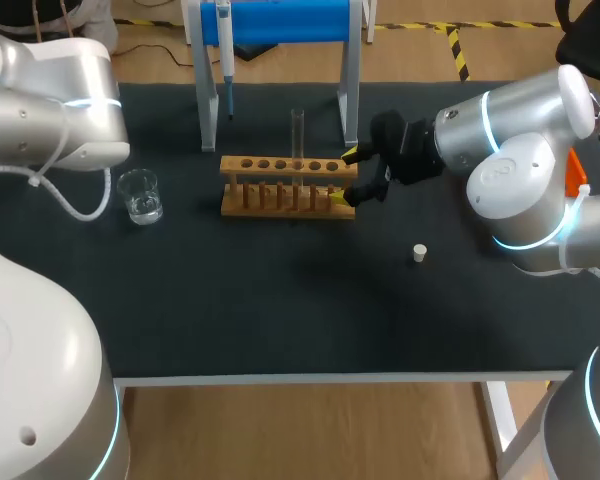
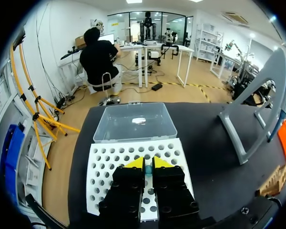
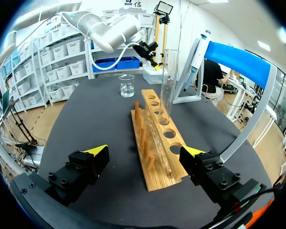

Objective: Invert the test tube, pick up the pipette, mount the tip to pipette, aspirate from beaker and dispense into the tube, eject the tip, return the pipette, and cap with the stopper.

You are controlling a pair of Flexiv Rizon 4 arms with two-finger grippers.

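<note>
Test tube stands upright in rack; right pincer open around rack's end; left pincer closed.

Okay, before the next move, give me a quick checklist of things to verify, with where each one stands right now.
1. Test tube standing upright in the wooden rack: ok.
2. Right gripper open and off the tube, at the rack's end: ok.
3. Pipette hanging on its stand, nothing blocking it: ok.
4. Beaker upright with clear liquid in it: ok.
5. Stopper on the table, apart from the rack: ok.
6. Left gripper above the tip box, shut: ok.
</note>
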